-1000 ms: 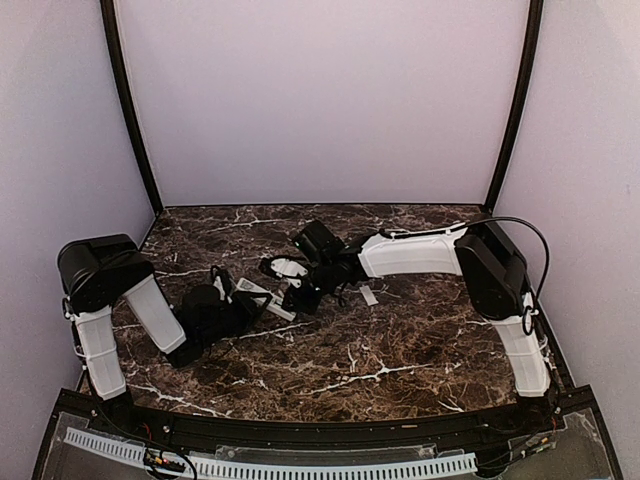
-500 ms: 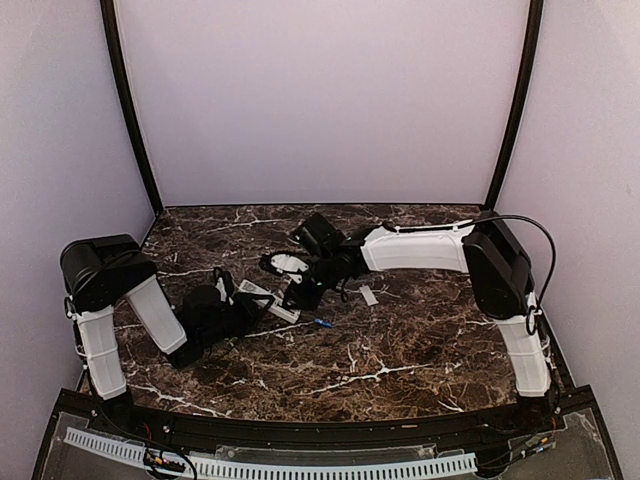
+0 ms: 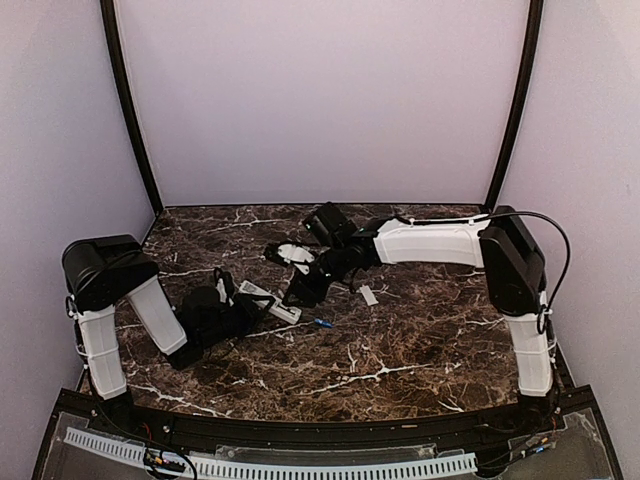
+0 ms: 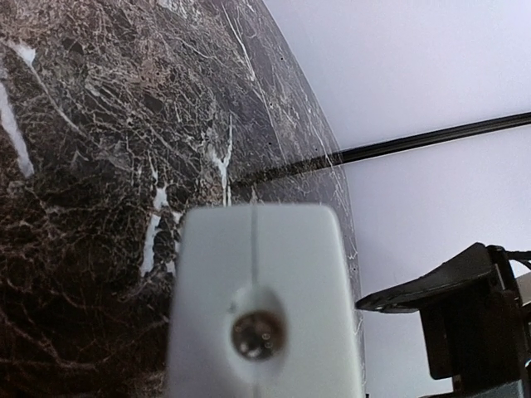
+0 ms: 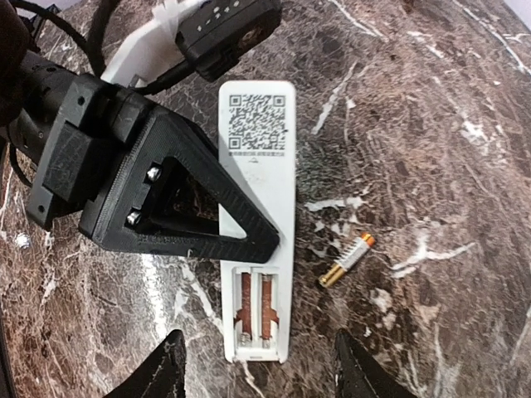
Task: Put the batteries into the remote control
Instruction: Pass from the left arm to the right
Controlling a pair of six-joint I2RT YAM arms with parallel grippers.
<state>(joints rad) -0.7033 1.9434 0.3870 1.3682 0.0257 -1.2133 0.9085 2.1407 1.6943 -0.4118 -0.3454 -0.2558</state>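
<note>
The white remote control [image 5: 257,157] lies back side up, its battery compartment [image 5: 255,313] open and empty. It also shows in the top view [image 3: 268,298], and its end fills the left wrist view [image 4: 257,315]. My left gripper [image 3: 232,302] is shut on it; one black finger [image 5: 187,199] crosses its body. One battery [image 5: 347,260], grey-tan with gold and orange ends, lies on the table just right of the compartment; it looks blue in the top view [image 3: 322,323]. My right gripper [image 5: 261,373] is open and empty, hovering over the compartment end [image 3: 300,290].
A short flat white cover plate [image 3: 368,295] lies on the dark marble table [image 3: 400,350] right of the right gripper. The right arm's black wrist shows at the edge of the left wrist view [image 4: 465,323]. Walls enclose the table.
The right gripper has drawn back and up from the remote. A battery that was not visible a second ago now lies on the table beside the remote's open end. The left arm has held still.
</note>
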